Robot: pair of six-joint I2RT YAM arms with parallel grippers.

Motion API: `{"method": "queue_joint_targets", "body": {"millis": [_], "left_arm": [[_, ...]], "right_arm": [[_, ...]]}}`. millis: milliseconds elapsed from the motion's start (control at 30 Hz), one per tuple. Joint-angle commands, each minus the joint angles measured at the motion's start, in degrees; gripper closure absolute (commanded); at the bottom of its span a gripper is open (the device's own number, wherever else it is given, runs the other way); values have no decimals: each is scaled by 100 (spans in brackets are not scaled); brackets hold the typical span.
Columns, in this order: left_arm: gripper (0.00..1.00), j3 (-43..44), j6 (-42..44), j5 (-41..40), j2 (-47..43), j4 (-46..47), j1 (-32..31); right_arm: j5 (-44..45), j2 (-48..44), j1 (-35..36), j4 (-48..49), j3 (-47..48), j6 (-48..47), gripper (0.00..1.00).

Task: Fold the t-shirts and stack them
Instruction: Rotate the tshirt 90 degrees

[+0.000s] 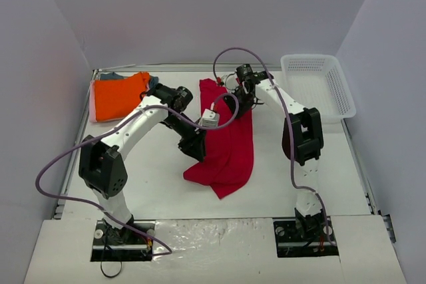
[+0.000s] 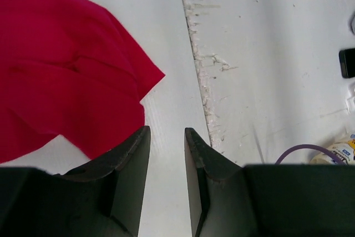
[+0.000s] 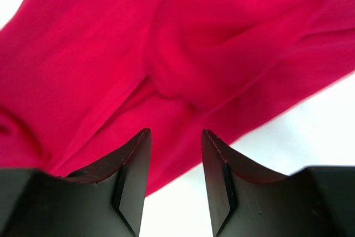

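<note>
The crimson t-shirt (image 1: 226, 141) lies as 1 long strip on the counter (image 1: 153, 184), the left gripper (image 2: 166, 131) released beside its edge, the right gripper (image 3: 176, 132) released above it: pinch 2 matching corners evenly so the fold lands square.

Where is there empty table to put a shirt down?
Bare table runs between the red shirt and the arm bases, and on the right, nearer than the basket. Crowded in the middle, where both arms reach the red shirt, and around the orange shirt.
</note>
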Motion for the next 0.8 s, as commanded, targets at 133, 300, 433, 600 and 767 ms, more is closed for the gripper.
{"method": "queue_joint_targets", "body": {"millis": [133, 300, 433, 600, 767], "left_arm": [[71, 502, 267, 1253, -254, -1918, 1967], [74, 723, 126, 1105, 80, -1962, 3093], [78, 644, -14, 902, 256, -1673, 3244], [79, 556, 29, 1060, 301, -1584, 3279], [79, 337, 21, 1017, 186, -1470, 3279]], "right_arm": [[-476, -1296, 318, -760, -1325, -501, 67], [-406, -1709, 599, -1332, -2143, -880, 68], [-213, -1719, 582, -1174, -2487, -889, 79], [-450, -1104, 652, -1174, -2076, -863, 85], [-529, -463, 757, -1218, -1600, -880, 88]]}}
